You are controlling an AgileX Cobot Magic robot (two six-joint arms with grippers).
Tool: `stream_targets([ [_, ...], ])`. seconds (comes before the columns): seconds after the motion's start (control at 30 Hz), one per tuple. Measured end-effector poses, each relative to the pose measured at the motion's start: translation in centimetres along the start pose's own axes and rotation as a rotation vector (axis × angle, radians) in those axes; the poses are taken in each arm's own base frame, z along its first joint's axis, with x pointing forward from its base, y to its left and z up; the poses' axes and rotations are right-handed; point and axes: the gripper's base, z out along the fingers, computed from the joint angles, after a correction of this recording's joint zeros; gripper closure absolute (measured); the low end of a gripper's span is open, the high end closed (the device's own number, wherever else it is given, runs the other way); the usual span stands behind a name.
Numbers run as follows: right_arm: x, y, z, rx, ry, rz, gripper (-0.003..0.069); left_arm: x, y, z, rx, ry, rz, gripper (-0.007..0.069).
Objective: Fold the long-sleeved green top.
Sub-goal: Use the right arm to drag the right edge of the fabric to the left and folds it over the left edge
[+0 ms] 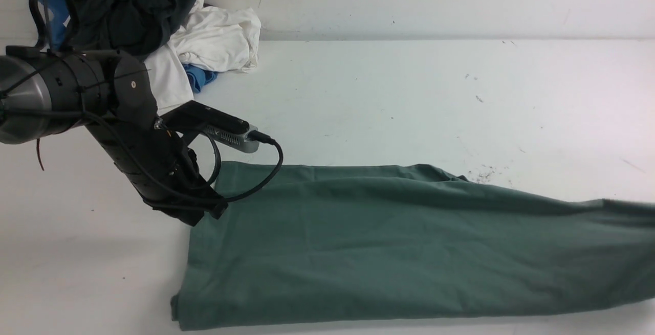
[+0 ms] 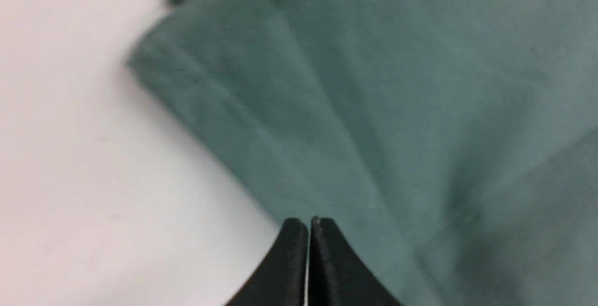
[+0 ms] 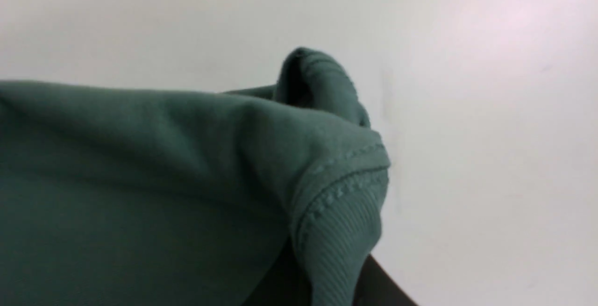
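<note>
The green long-sleeved top [image 1: 409, 243] lies as a long flat band across the near part of the white table [image 1: 409, 94] and runs off the right edge of the front view. My left gripper [image 2: 308, 223] is shut with nothing between its fingers. It hovers at the top's left edge [image 2: 224, 156], near its far left corner [image 1: 207, 211]. In the right wrist view a ribbed, stitched edge of the top [image 3: 341, 222] bunches up and runs down between the dark fingers [image 3: 387, 292]. My right gripper [image 3: 329, 282] is shut on it. The front view does not show the right arm.
At the back left, against the wall, a pile holds a dark charcoal garment [image 1: 128, 7], a white one [image 1: 215, 38] and a blue one [image 1: 199, 76]. Small dark specks [image 1: 481, 174] dot the table just beyond the top.
</note>
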Motion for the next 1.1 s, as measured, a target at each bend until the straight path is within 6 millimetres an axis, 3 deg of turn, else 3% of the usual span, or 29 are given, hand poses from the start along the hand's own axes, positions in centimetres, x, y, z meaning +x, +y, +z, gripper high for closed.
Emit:
stream_targets([
  [0.13,-1.5,1.0,-6.5,-0.002,-0.154,-0.053,0.0650,0.0,-0.4,-3.0,-0.022,-0.080,0.013,0.0631],
  [0.27,-2.4,4.4,-12.4,-0.077,-0.288,-0.181,0.0650,0.2,-0.9,-5.5,-0.040,-0.150,0.024,0.0631],
  [0.37,-2.7,8.3,-16.1,-0.176,-0.351,-0.309,0.0650,0.4,-1.1,-6.8,-0.049,-0.182,0.030,0.0631],
  [0.43,-2.6,10.3,-17.2,-0.229,-0.359,-0.366,0.0650,0.5,-1.2,-7.0,-0.051,-0.185,0.032,0.0631],
  [0.47,-2.4,12.6,-18.4,-0.289,-0.374,-0.432,0.0650,0.6,-1.2,-7.0,-0.050,-0.175,0.034,0.0631],
  [0.5,-2.3,13.2,-18.5,-0.301,-0.372,-0.449,0.0650,0.6,-1.2,-7.0,-0.049,-0.173,0.034,0.0631],
  [0.53,-2.0,15.4,-19.2,-0.353,-0.379,-0.511,0.0651,0.7,-1.2,-6.9,-0.045,-0.162,0.034,0.0631],
  [0.6,-1.7,18.2,-19.2,-0.400,-0.362,-0.572,0.0651,0.8,-1.2,-6.8,-0.046,-0.157,0.035,0.0631],
  [0.63,-1.6,18.4,-19.3,-0.407,-0.364,-0.577,0.0651,0.8,-1.2,-6.8,-0.047,-0.156,0.035,0.0631],
  [0.7,-0.9,22.1,-18.7,-0.463,-0.334,-0.643,0.0651,0.9,-1.1,-6.7,-0.054,-0.148,0.038,0.0631],
  [0.9,1.3,29.2,-15.9,-0.596,-0.255,-0.721,0.0651,1.3,-0.8,-6.4,-0.092,-0.119,0.011,0.0631],
  [1.1,2.9,33.3,-13.7,-0.689,-0.205,-0.724,0.0651,3.3,-0.8,-4.0,-0.089,-0.058,-0.029,0.0631],
])
